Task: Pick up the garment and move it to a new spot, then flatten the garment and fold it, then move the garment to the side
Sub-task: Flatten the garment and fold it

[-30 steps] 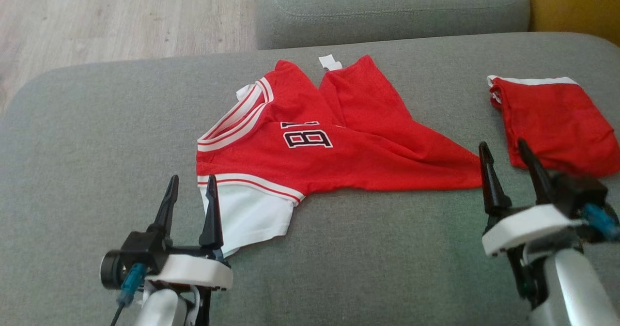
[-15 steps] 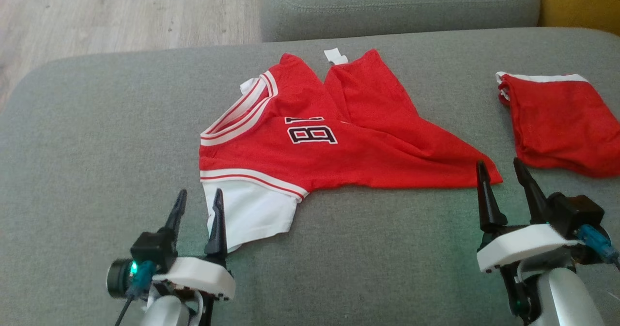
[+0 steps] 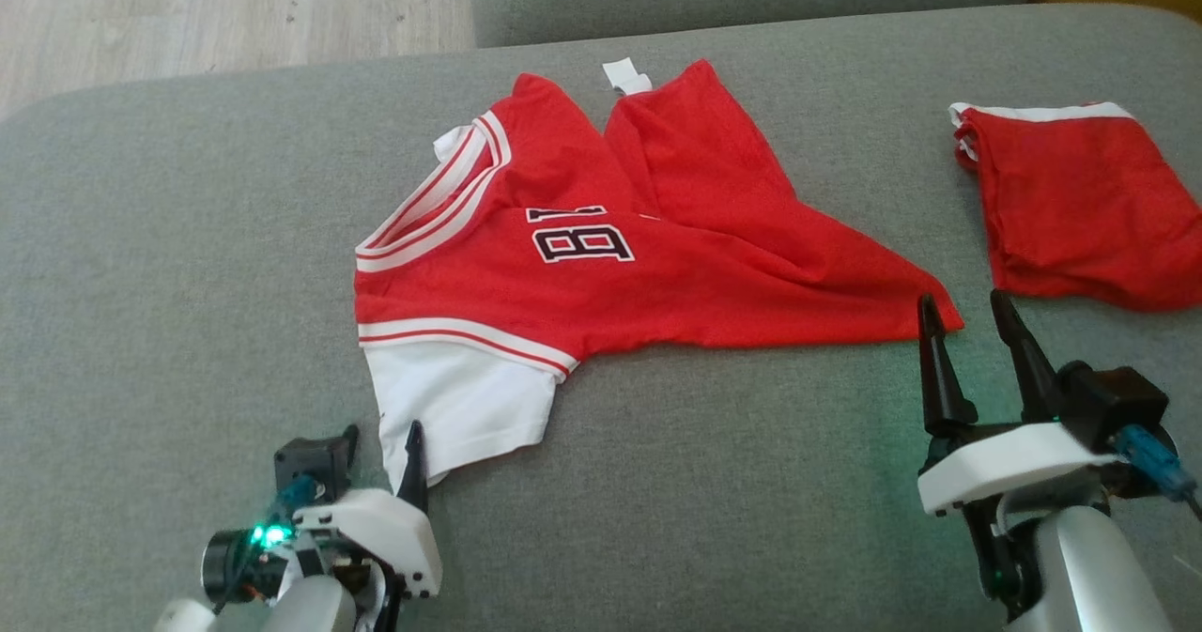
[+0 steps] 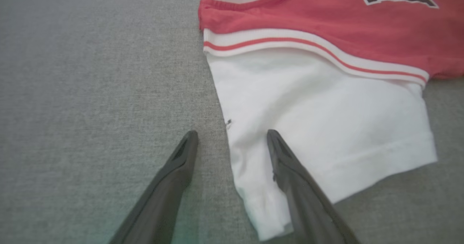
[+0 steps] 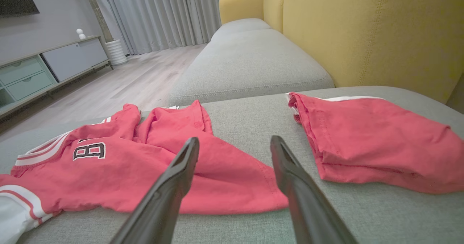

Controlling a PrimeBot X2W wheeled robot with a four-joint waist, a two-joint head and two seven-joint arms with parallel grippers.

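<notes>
With left gripper (image 4: 232,132) and right gripper (image 5: 235,139) spread empty, straddle the garment (image 3: 657,294) at white sleeve (image 4: 326,128) and red corner (image 5: 261,197) — avoid snagging cushion (image 3: 704,482).

Grey sofa cushion (image 3: 188,238), rumpled red-and-white jersey (image 3: 582,294) lying mid-cushion, folded red garment (image 3: 1080,200) apart, right side

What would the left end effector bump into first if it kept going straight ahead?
Probably the white sleeve of the jersey. The open left end effector has one finger over the sleeve's edge, the other over the grey cushion. Its height above them is unclear.
</notes>
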